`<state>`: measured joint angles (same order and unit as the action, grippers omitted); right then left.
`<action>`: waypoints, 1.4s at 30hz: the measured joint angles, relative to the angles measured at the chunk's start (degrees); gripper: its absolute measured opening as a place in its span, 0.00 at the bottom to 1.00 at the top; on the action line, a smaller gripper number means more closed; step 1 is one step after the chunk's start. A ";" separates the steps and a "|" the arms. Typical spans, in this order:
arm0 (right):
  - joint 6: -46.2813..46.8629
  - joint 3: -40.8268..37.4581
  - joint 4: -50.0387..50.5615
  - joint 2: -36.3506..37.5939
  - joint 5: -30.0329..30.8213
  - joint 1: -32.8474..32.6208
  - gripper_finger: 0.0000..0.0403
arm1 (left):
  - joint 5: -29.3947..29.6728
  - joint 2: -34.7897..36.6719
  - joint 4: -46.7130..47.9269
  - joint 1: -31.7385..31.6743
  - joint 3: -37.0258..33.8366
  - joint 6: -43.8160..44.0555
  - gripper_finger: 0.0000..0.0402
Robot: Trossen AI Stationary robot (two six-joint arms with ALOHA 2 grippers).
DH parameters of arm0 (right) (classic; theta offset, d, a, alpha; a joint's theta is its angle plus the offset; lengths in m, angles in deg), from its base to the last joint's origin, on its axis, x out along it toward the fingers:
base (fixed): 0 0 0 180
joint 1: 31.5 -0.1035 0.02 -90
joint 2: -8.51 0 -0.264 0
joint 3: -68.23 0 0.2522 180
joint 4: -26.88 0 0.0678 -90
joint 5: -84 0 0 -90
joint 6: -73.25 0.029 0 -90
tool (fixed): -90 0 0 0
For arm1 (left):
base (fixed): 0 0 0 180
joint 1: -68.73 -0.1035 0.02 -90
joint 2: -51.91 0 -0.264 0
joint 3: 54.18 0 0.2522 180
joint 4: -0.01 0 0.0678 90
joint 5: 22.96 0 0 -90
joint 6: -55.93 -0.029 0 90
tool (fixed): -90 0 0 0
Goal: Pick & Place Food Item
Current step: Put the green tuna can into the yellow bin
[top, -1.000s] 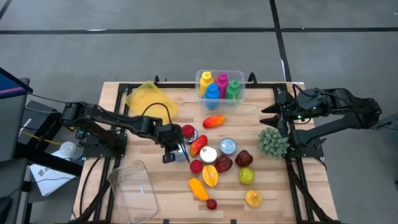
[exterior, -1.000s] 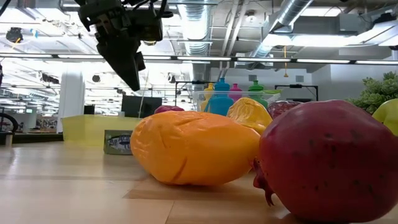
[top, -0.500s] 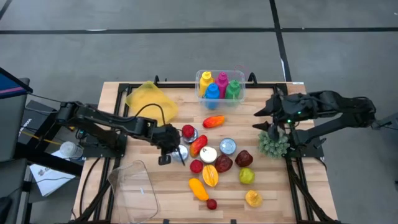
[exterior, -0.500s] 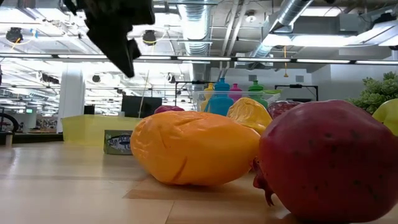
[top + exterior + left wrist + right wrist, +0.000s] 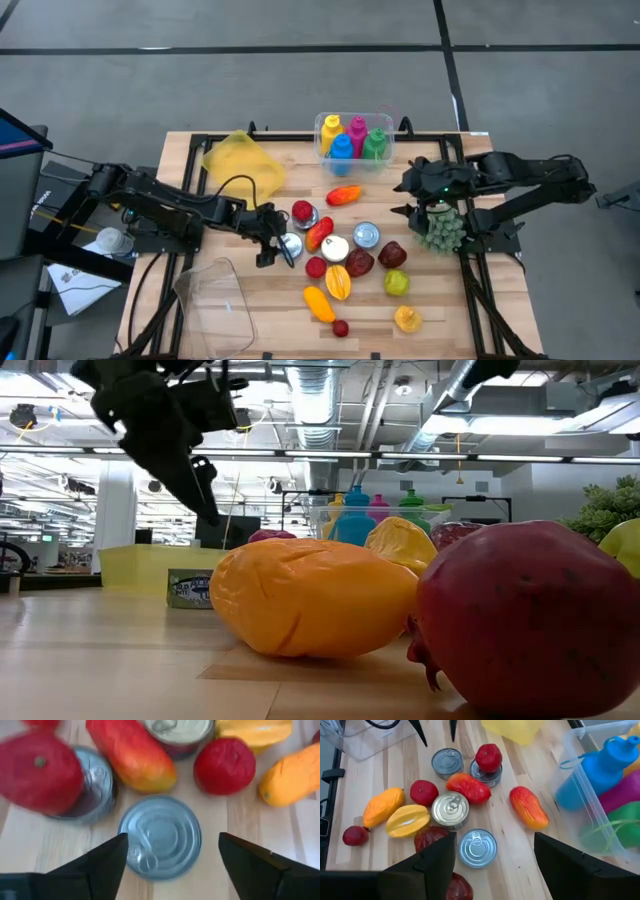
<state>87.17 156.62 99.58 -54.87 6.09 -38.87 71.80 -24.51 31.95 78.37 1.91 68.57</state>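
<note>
A silver can (image 5: 160, 836) stands upright on the wooden table (image 5: 200, 200), at the left of a cluster of food. My left gripper (image 5: 277, 250) hangs over it, open, slanting down; in the left wrist view its fingers stand on either side of the can (image 5: 293, 245) without touching it. Beside the can lie a red-orange mango (image 5: 132, 755), a red fruit (image 5: 225, 765) and a red apple (image 5: 40, 772) on top of another can. My right gripper (image 5: 398, 198) is open in the air right of the cluster.
A clear bin of coloured bottles (image 5: 355, 140) and a yellow container (image 5: 240, 158) stand at the far edge. A clear tub (image 5: 215, 300) lies near the left front corner. A green spiky plant (image 5: 440, 228) sits at the right. More fruit and cans (image 5: 365, 235) fill the middle.
My left gripper has opened wide from shut, drawn back a little toward the table's left edge and sunk toward the silver can, which has stayed put. My right gripper has moved toward the table's middle and rolled somewhat.
</note>
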 joint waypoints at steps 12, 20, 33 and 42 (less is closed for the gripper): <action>-1.04 -0.02 -2.92 -3.16 -0.20 -0.01 0.64 | 3.53 -1.05 -17.12 0.82 -8.46 -6.23 0.92; -1.02 0.00 -3.72 -3.62 -0.22 -0.01 0.64 | 3.52 -4.01 -19.78 0.99 -8.34 -6.50 0.93; -0.85 0.00 -3.87 -3.56 -0.22 -0.01 0.64 | 3.90 -11.94 -24.66 1.33 -8.35 -9.00 0.95; -0.83 0.00 -3.55 -3.56 -0.22 -0.01 0.64 | 6.40 -13.94 -25.86 1.37 -8.09 -9.62 0.92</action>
<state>86.34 156.62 96.02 -58.43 5.87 -38.88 78.20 -38.45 6.09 79.74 -6.19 58.95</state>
